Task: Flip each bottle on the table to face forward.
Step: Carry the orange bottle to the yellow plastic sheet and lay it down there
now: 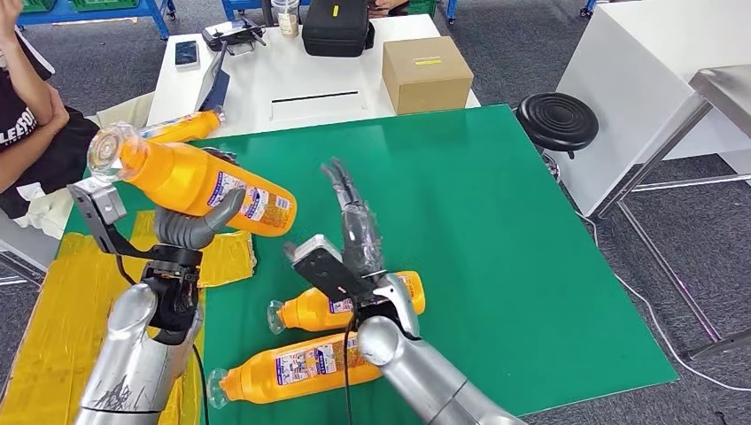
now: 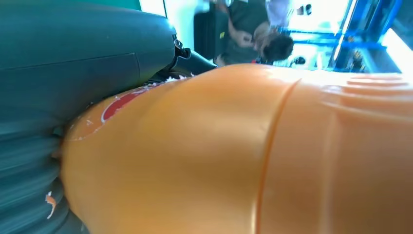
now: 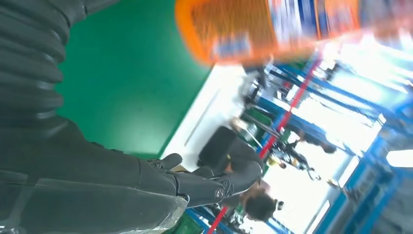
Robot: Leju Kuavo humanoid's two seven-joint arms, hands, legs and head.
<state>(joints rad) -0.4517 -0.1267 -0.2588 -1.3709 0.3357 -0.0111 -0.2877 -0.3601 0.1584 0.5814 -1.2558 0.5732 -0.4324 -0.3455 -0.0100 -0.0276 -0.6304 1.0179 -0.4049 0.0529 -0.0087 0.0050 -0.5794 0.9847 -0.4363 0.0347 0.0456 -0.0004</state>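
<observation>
Left hand (image 1: 190, 228) clamps a lifted bottle (image 1: 199, 180); right hand (image 1: 354, 221) moves beside it, fingers apart (label should end facing forward).

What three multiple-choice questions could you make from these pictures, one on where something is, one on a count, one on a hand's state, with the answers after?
1. Where is the cardboard box?
A. on the white table
B. on the green mat
C. on the black stool

2. How many orange bottles lie on the green mat near the right hand?
A. none
B. two
C. five

3. What is the left hand doing?
A. hanging empty
B. pressing the box
C. holding an orange bottle in the air

Answers: 1 A, the box sits on white beyond the mat. 2 B, two lie side by side. 3 C, fingers wrap the raised bottle.
</observation>
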